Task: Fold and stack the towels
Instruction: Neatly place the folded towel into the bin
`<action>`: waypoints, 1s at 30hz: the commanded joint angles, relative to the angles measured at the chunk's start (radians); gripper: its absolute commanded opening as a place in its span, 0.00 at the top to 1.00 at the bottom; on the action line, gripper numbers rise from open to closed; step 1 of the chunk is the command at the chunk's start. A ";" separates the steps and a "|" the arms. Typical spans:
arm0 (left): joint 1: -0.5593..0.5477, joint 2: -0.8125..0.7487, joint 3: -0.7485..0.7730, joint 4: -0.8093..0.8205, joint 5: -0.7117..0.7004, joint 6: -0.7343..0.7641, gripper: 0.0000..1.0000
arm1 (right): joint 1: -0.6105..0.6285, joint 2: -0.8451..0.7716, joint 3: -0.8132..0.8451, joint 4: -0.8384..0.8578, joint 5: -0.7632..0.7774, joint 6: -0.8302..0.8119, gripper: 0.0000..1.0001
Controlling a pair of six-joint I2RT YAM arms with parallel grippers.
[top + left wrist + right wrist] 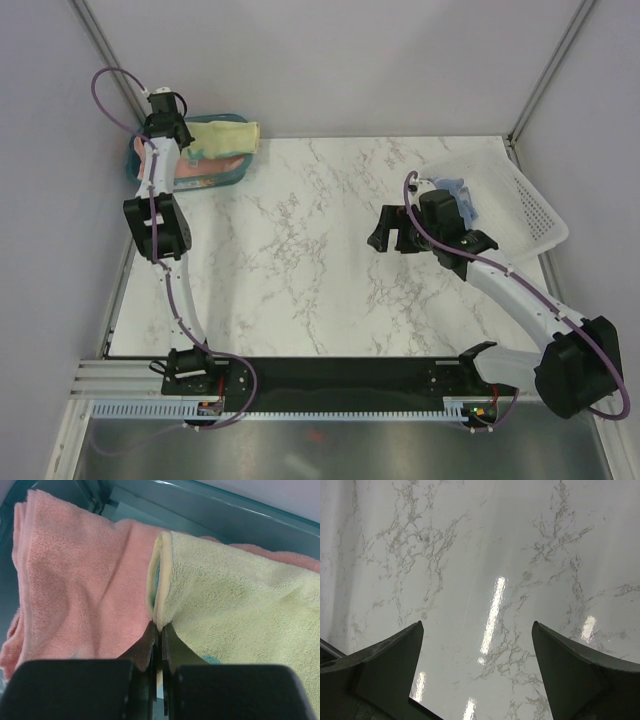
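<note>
A pale yellow towel (228, 135) lies over a salmon-pink towel (207, 168) inside the teal bin at the table's far left corner. In the left wrist view my left gripper (160, 626) is shut on the folded hem of the yellow towel (240, 595), with the pink towel (75, 580) spread to its left. From above, the left gripper (178, 135) sits at the bin's left end. A light blue towel (456, 189) lies in the white basket, partly hidden behind my right arm. My right gripper (392, 232) hovers open over bare marble, with nothing between its fingers (395, 665).
The teal bin (238, 172) stands against the back left wall; its rim (225, 505) shows behind the towels. The white perforated basket (530, 215) rests at the table's right edge. Grey walls enclose the marble table (300, 260) on three sides.
</note>
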 commanded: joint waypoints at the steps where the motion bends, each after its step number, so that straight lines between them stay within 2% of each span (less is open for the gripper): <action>1: 0.034 0.020 -0.004 0.058 -0.022 0.048 0.98 | 0.002 0.010 0.040 0.038 0.003 -0.013 0.02; 16: 0.087 0.060 -0.042 0.059 -0.028 0.108 0.98 | 0.002 0.054 0.067 0.044 -0.006 -0.009 0.02; 22: 0.097 0.079 -0.039 0.084 0.008 0.145 0.95 | 0.002 0.071 0.066 0.055 -0.002 -0.007 0.02; 23: 0.097 0.076 -0.039 0.088 0.024 0.148 0.98 | 0.002 0.074 0.064 0.056 0.000 -0.007 0.02; 26: 0.097 0.067 -0.031 0.104 0.029 0.146 0.97 | 0.002 0.079 0.055 0.067 0.003 -0.001 0.02; 30: 0.095 0.055 -0.028 0.117 0.047 0.137 0.43 | 0.002 0.079 0.046 0.078 0.001 0.010 0.02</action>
